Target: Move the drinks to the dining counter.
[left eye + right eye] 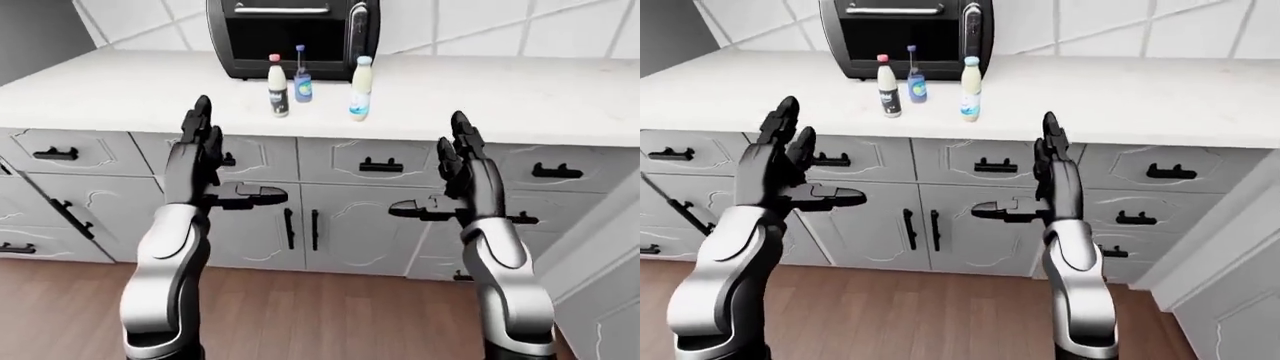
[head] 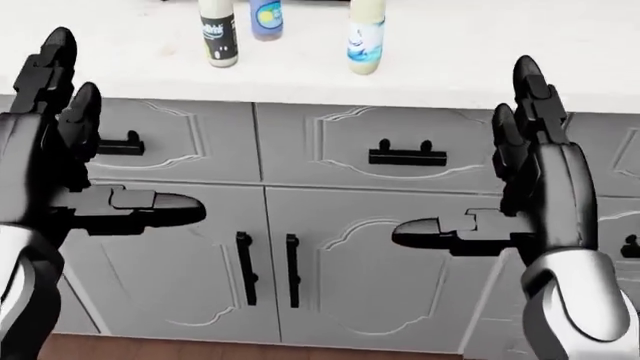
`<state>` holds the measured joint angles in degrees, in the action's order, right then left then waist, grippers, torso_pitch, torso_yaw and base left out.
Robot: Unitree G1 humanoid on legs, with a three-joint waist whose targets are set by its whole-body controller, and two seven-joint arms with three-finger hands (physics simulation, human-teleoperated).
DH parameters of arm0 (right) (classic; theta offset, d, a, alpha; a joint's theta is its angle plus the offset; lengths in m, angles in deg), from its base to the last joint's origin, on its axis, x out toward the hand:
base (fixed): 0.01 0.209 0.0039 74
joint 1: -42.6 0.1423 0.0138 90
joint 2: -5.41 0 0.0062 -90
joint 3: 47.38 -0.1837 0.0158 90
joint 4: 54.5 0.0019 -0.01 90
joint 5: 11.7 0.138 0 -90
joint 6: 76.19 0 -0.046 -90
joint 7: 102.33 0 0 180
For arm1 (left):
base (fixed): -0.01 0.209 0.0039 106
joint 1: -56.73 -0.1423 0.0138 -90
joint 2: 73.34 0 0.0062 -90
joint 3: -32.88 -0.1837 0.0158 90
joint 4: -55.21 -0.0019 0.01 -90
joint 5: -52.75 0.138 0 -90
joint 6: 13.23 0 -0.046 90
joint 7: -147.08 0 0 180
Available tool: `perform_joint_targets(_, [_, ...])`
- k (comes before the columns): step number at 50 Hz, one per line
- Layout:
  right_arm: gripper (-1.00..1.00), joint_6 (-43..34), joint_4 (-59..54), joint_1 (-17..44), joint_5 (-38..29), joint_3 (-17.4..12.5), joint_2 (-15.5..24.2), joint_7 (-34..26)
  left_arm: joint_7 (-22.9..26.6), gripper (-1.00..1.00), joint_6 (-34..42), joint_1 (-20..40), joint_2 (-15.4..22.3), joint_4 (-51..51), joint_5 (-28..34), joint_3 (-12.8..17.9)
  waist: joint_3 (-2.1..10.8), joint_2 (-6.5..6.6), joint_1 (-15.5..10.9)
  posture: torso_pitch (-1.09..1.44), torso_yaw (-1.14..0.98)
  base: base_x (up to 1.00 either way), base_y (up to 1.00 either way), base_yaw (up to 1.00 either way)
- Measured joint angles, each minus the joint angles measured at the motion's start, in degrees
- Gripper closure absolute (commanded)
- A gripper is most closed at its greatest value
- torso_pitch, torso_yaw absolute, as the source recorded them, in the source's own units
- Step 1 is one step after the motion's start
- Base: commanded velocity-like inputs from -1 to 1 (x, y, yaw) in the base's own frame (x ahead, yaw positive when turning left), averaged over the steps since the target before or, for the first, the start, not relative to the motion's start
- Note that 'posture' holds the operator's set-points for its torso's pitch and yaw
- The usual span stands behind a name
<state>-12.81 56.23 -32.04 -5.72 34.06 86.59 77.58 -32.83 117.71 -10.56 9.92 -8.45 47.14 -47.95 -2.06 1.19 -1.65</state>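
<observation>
Three drink bottles stand on the white counter before a black toaster oven: a pale bottle with a red cap, a small blue bottle behind it, and a pale bottle with a light blue cap to the right. My left hand and right hand are both raised in front of the cabinet doors, below the counter edge, fingers up and thumbs pointing inward. Both are open and empty, apart from the bottles.
Grey cabinet drawers and doors with black handles run under the counter. A wood floor lies below. A second cabinet run juts in at the right edge. White tiled wall behind the oven.
</observation>
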Motion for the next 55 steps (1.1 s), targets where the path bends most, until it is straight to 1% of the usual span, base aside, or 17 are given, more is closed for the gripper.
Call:
perform_joint_targets(3, [-1.00,0.1,1.5,0.6,0.3,-0.1,0.1,0.0,0.1,-1.00,-0.3,-0.1,0.3,1.2,-0.5,0.5,0.39,-1.45,-0.1,0.00,0.00,0.26,0.00,0.00])
perform_joint_targets(6, [-1.00,0.4,1.0,0.5,0.3,0.1,0.0,0.0,-0.1,-1.00,0.5,-0.6,0.5,2.4,-1.0,1.1,1.05,-4.33,0.2,0.00,0.00,0.15,0.00,0.00])
perform_joint_targets(11, [-1.00,-2.0,0.3,-0.8,1.8,-1.4,-0.4,1.0,0.0,-1.00,1.5,-1.9,0.2,1.9,-2.4,0.4,-1.37,-4.15,1.1,0.00,0.00,0.00,0.00,0.00])
perform_joint_targets(15, [-1.00,-2.1,0.9,-0.6,2.9,-0.6,-0.4,1.2,-0.5,-1.00,2.1,-2.6,0.7,3.0,-2.3,1.2,-1.24,-2.90,1.4,0.00,0.00,0.00,0.00,0.16])
perform_joint_targets(18, [-1.00,-1.8,1.7,-1.2,4.8,-2.4,-0.6,1.6,-0.2,-1.00,1.7,-2.1,0.5,4.0,-2.8,0.5,-0.53,-0.31,1.7,0.00,0.00,0.00,0.00,0.97])
perform_joint_targets(21, [-1.00,-1.7,1.6,-0.7,6.2,-2.4,-0.2,2.2,-0.3,-1.00,0.9,-1.9,0.8,4.2,-2.9,1.0,0.62,2.57,1.5,0.00,0.00,0.00,0.00,1.00])
perform_joint_targets(22, [-1.00,-1.6,1.7,-0.5,6.6,-2.0,-0.4,2.3,-0.4,-1.00,0.6,-2.0,1.1,4.0,-2.8,1.5,0.71,2.47,1.0,0.00,0.00,0.00,0.00,1.00])
perform_joint_targets(25, [-1.00,-1.7,1.1,-0.3,8.1,-0.3,-0.9,2.5,-1.4,-1.00,0.5,-3.0,1.4,2.5,-1.7,3.2,-0.11,1.57,-0.7,0.00,0.00,0.00,0.00,0.17])
perform_joint_targets(30, [-1.00,-2.0,5.3,0.1,10.8,-4.7,1.3,6.4,-1.8,-1.00,1.8,-1.0,1.4,2.3,-1.2,2.1,-0.80,-1.04,0.5,0.00,0.00,0.00,0.00,0.00])
perform_joint_targets(33, [-1.00,-0.3,6.7,-0.5,11.5,-6.0,1.8,8.1,-1.2,-1.00,1.1,-1.0,1.1,2.0,-1.4,1.0,-0.07,-3.80,0.6,0.00,0.00,0.10,0.00,0.00])
perform_joint_targets(34, [-1.00,-0.2,6.8,-0.7,11.9,-6.4,2.3,8.4,-1.1,-1.00,1.3,-0.9,0.8,1.9,-1.5,0.8,0.12,-3.83,0.8,0.00,0.00,0.12,0.00,0.00])
perform_joint_targets(36, [-1.00,-0.3,6.9,-1.3,12.8,-8.1,3.2,9.0,-0.6,-1.00,1.9,-0.7,0.7,1.9,-2.0,0.2,-0.21,-2.13,1.8,0.00,0.00,0.12,0.00,0.00])
perform_joint_targets(41, [-1.00,-1.0,6.7,-1.6,13.6,-9.9,4.4,10.5,-0.5,-1.00,1.9,0.2,1.3,2.1,-2.4,0.8,0.16,-0.99,2.0,0.00,0.00,0.12,0.00,0.00])
perform_joint_targets(45, [-1.00,0.0,7.3,-1.0,13.8,-8.7,4.4,10.1,-0.7,-1.00,1.6,0.8,1.7,2.4,-2.2,1.2,0.10,2.41,1.9,0.00,0.00,0.15,0.00,0.00])
perform_joint_targets(46, [-1.00,0.1,7.0,-1.0,13.9,-8.1,3.9,9.9,-0.8,-1.00,1.5,0.6,1.9,2.2,-2.1,1.4,0.00,1.79,1.5,0.00,0.00,0.17,0.00,0.00])
perform_joint_targets(50, [-1.00,0.1,5.1,-1.9,14.2,-7.4,3.6,9.2,-1.1,-1.00,1.9,0.0,1.6,0.5,-1.5,1.6,-0.05,1.20,0.9,0.00,0.00,0.18,0.00,0.00])
perform_joint_targets(55, [-1.00,0.3,6.5,-1.7,14.4,-8.7,4.2,9.5,-1.1,-1.00,1.4,0.6,1.5,1.0,-1.3,1.1,-0.11,-2.27,0.6,0.00,0.00,0.18,0.00,0.00])
